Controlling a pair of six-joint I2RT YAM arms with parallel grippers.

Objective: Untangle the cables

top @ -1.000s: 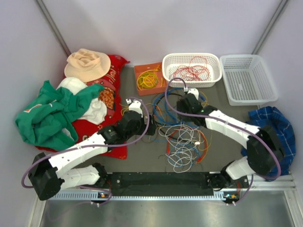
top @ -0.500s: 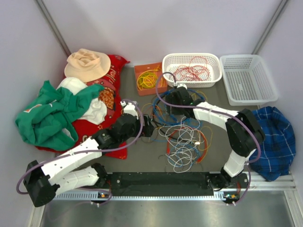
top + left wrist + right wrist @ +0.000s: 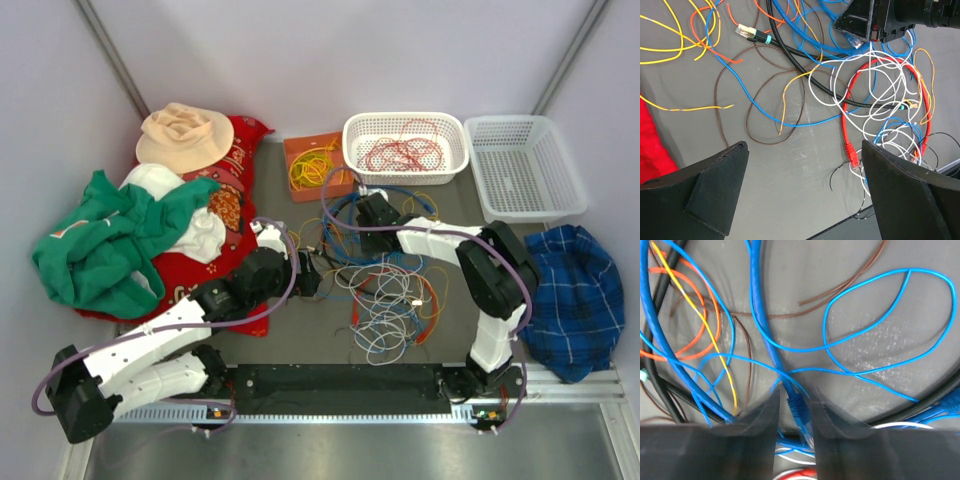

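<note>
Near middle of the grey counter: the cables, a loose heap of white, red, orange and blue loops, reaching away toward the far baskets.

Just left of the heap, the left end effector, jaws spread wide and gripping nothing. Hovering over bare counter beside a brown loop and a red cable ending in a small plug.

At the near right, a blue plaid cloth. At the left, a green garment piled on a red cushion.

Farther in, on the far side of the heap, the right end effector, fingers narrow on either side of a thick blue cable at its plug. Blurred there, so cannot tell whether clamped or just short of touching.

Farther still, from left to right:
- a beige hat on the cushion
- an orange tray holding yellow wires
- a white basket holding red wires
- a second white basket just beside it
</note>
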